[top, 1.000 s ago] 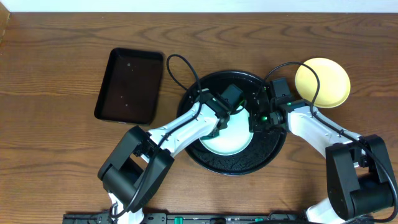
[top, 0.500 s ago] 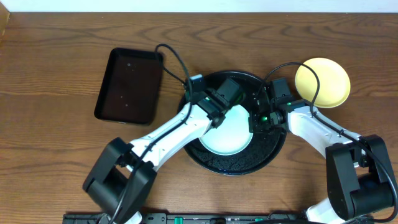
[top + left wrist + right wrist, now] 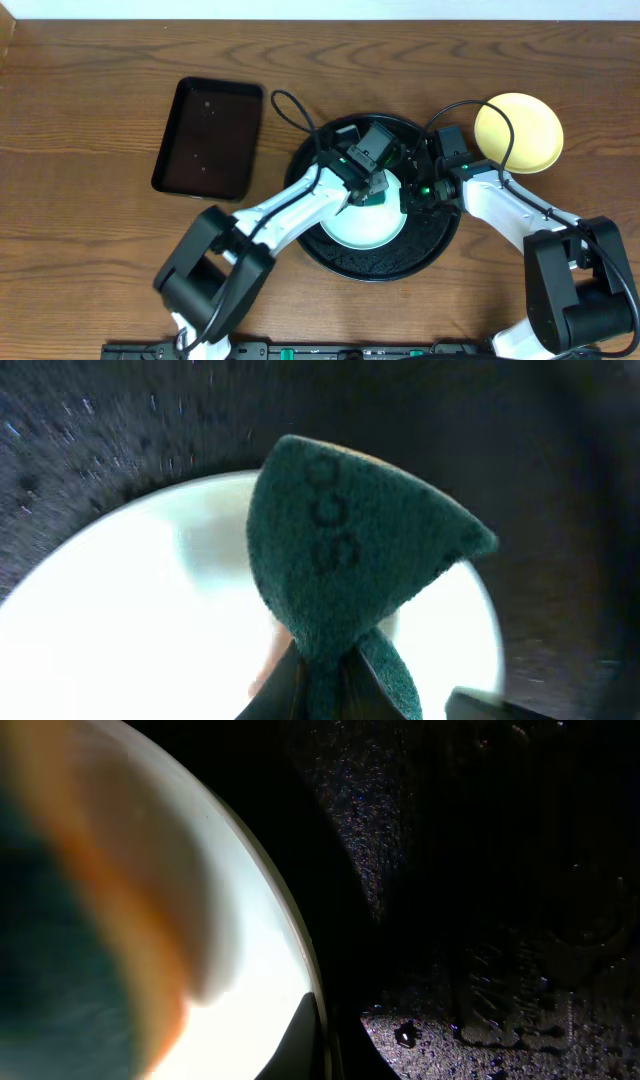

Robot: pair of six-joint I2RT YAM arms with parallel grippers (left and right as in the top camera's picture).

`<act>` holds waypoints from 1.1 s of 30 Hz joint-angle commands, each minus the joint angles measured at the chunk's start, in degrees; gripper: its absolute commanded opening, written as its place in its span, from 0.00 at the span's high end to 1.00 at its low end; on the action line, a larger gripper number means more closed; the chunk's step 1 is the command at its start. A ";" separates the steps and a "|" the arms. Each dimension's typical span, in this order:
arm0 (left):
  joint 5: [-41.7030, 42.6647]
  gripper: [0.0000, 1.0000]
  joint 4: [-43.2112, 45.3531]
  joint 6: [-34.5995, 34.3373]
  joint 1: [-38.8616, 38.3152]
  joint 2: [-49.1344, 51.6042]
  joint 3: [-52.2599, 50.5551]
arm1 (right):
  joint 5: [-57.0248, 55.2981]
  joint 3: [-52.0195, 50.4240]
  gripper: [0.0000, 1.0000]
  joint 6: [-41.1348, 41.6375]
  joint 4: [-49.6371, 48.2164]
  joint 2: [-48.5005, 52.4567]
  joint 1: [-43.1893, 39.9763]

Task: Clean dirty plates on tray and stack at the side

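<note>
A pale mint-white plate (image 3: 360, 222) lies in the round black tray (image 3: 345, 262). My left gripper (image 3: 368, 188) is over the plate's far side, shut on a dark green sponge (image 3: 340, 550) that presses on the plate (image 3: 120, 620). A faint pink mark (image 3: 268, 665) shows on the plate beside the left fingers. My right gripper (image 3: 410, 192) is shut on the plate's right rim (image 3: 300, 960); one finger (image 3: 300, 1040) lies on the inner face. A pale yellow plate (image 3: 518, 132) sits on the table to the right of the tray.
A smaller rectangular black tray (image 3: 207, 137) lies on the wooden table to the left of the round tray. The round tray's wet floor (image 3: 480, 920) shows speckles. Both arms' cables loop above the tray's far rim.
My left gripper has swept the sponge across the plate's far side, ending further right. The right gripper and the plate have stayed where they were.
</note>
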State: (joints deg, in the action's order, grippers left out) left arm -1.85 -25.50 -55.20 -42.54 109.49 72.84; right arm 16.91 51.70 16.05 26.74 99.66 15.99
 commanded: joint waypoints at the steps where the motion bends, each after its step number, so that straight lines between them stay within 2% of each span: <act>1: 0.48 0.93 -1.03 1.07 0.04 2.51 -0.68 | -4.70 0.00 0.99 -0.48 0.48 0.79 0.20; 10: -19.41 0.93 -12.07 1.60 0.15 2.47 -0.66 | -4.68 0.00 0.99 -0.48 0.72 0.79 0.20; 16: -27.56 0.93 -16.28 1.57 0.37 0.83 -0.61 | -4.70 0.00 0.99 -0.48 0.72 0.76 0.20; 23: -33.99 0.93 -16.90 1.57 0.48 -7.50 -0.59 | -4.76 0.00 0.99 -0.48 0.72 0.79 0.20; 29: -34.21 0.93 -17.14 1.57 1.27 -15.45 -0.61 | -4.83 0.00 0.99 -0.48 0.70 0.74 0.20; 33: -32.96 0.92 -18.91 1.60 4.37 -17.94 -0.61 | -4.61 0.50 0.99 -0.46 2.08 -0.44 0.20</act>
State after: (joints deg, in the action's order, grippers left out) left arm -33.23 -43.20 -53.95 -40.82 92.79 72.49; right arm 16.86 51.79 16.05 27.22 99.63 15.99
